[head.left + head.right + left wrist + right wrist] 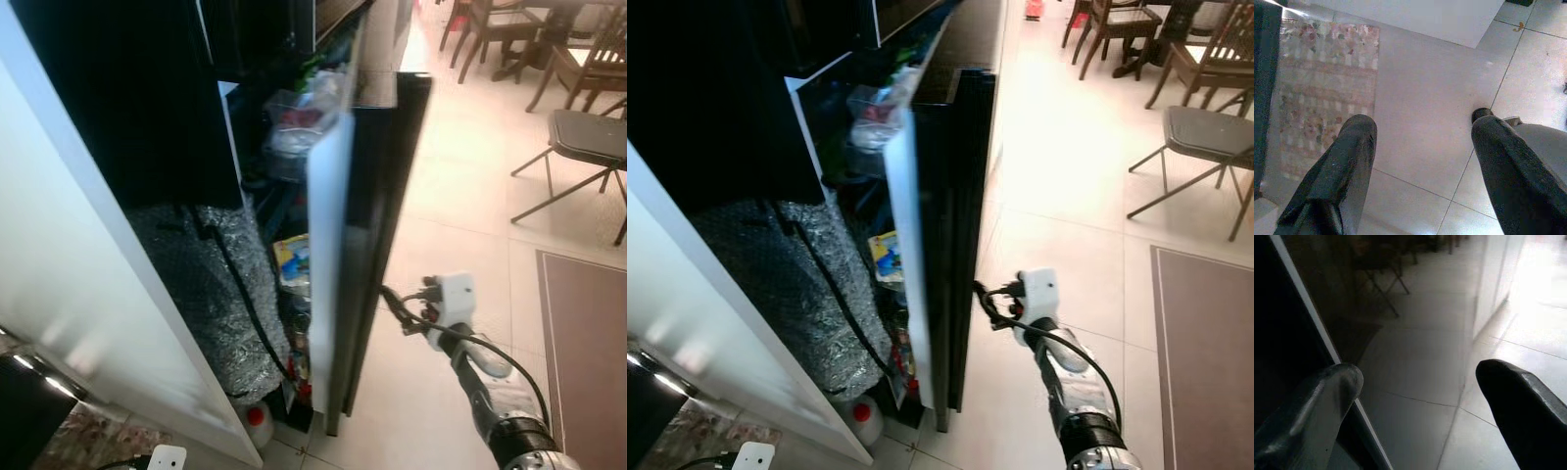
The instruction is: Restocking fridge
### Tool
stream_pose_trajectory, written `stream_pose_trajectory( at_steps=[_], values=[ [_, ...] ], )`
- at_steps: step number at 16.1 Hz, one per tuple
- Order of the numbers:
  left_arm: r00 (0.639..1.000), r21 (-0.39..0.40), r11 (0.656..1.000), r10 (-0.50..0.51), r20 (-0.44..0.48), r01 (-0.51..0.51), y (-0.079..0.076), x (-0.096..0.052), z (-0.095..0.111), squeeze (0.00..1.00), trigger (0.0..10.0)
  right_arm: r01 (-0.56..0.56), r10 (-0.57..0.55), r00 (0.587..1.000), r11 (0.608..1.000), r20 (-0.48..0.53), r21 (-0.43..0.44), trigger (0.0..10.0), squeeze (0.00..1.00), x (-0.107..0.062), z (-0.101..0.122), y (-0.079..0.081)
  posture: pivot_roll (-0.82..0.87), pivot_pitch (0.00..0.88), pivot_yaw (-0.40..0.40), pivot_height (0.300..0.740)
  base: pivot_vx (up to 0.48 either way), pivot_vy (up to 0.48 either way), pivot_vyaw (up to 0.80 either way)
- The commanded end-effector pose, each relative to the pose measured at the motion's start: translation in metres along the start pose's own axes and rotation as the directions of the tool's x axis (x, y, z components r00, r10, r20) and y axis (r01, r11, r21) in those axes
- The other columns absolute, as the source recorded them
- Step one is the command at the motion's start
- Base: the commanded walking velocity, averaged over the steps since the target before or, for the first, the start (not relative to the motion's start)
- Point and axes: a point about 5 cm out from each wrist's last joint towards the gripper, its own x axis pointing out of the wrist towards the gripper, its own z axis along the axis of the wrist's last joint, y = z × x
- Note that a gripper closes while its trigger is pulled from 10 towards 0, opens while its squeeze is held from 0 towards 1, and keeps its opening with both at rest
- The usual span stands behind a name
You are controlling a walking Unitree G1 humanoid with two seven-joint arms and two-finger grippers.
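Observation:
The fridge door [377, 196] stands open; it is black and glossy outside and white inside. Its shelves [294, 127] hold plastic bags of food, with a yellow and blue packet [291, 257] lower down. My right gripper [390, 297] reaches toward the door's outer black face at about mid height. In the right wrist view it [1418, 396] is open with nothing between its fingers, and the black door face [1288, 342] lies close beside one finger. My left gripper [1420, 142] hangs low, open over floor tiles.
A silver bubble-wrap bundle [211, 284] with a black cable stands left of the fridge, behind a white panel [88, 294]. A red-capped bottle [257, 416] sits on the floor. A folding chair [583, 147], dining chairs [500, 29] and a brown rug [583, 343] lie right. A patterned mat [1322, 78] lies below.

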Motion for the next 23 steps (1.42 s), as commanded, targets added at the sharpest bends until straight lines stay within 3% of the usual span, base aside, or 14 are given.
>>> stream_pose_trajectory(
  at_steps=[1,9,11,23],
  values=[
    [1.0,0.0,1.0,0.011,-0.015,-0.011,0.003,-0.001,-0.004,0.0,10.0,-0.11,0.112,0.992,0.993,0.05,-0.042,10.0,0.0,0.012,0.017,0.019,-0.03,0.0,0.046,0.74,0.0,0.0,0.0],
    [0.999,-0.005,1.0,0.014,-0.035,-0.014,0.007,-0.002,-0.012,0.0,10.0,-0.389,0.392,0.918,0.919,0.053,-0.067,10.0,0.0,0.02,0.029,0.057,-0.03,0.0,0.043,0.74,0.0,0.0,0.0],
    [0.999,-0.009,1.0,0.014,-0.032,-0.014,0.006,-0.002,-0.011,0.0,10.0,-0.487,0.491,0.869,0.871,0.062,-0.06,10.0,0.0,0.022,0.034,0.071,-0.02,0.0,0.039,0.74,0.0,0.0,0.0],
    [1.0,-0.02,1.0,0.022,-0.013,-0.022,0.007,-0.001,-0.007,0.0,10.0,-0.551,0.556,0.828,0.831,0.071,-0.08,10.0,0.0,0.042,0.06,0.074,-0.01,0.0,0.034,0.74,0.0,0.0,0.0]
  ],
)
